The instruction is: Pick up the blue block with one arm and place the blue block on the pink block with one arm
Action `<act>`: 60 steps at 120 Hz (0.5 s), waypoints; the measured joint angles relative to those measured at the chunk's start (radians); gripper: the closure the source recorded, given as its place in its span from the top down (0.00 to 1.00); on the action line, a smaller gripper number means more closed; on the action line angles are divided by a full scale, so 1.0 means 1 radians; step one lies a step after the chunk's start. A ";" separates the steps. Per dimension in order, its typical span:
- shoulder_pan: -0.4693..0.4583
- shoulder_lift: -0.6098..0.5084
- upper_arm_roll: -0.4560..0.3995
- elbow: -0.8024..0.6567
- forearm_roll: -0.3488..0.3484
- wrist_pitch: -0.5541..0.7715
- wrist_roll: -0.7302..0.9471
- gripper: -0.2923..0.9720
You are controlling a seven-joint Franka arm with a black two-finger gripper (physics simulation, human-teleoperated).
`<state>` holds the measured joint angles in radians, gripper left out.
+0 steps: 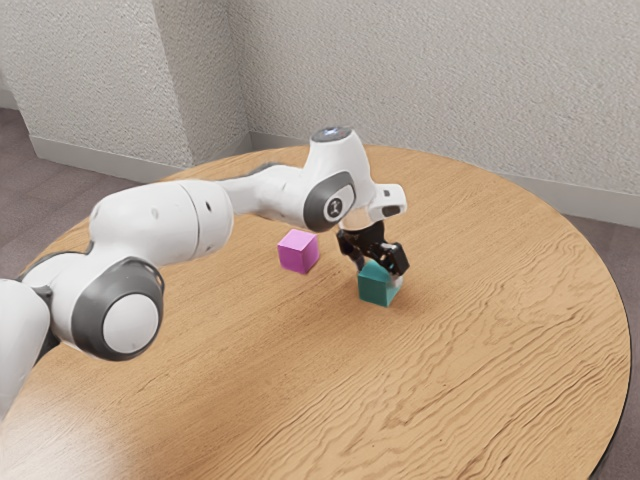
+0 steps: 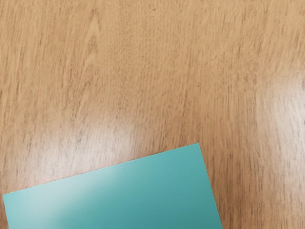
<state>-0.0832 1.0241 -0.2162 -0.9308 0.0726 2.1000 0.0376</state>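
gripper over teal block (image 1: 375,291), top part-hidden

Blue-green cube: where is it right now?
The blue-green cube sits on the round wooden table, directly under the black gripper, to the exterior view's right of the pink cube and apart from it.

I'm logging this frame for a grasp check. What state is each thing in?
Blue block: flat on the table, apparently not lifted, just under the gripper.
Pink block: on the table, apart from the blue block, nothing on top.
Gripper: lowered onto the blue block's top; whether it grips cannot be told.
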 joint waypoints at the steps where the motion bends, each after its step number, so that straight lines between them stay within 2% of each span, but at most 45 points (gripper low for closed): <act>1: 0.000 0.000 0.000 0.000 -0.003 0.001 -0.001 0.77; 23: -0.001 0.007 0.016 -0.007 -0.044 0.020 -0.013 0.77; 60: -0.006 0.016 0.045 -0.010 -0.054 0.029 -0.025 0.77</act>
<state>-0.0888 1.0398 -0.1717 -0.9410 0.0182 2.1290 0.0129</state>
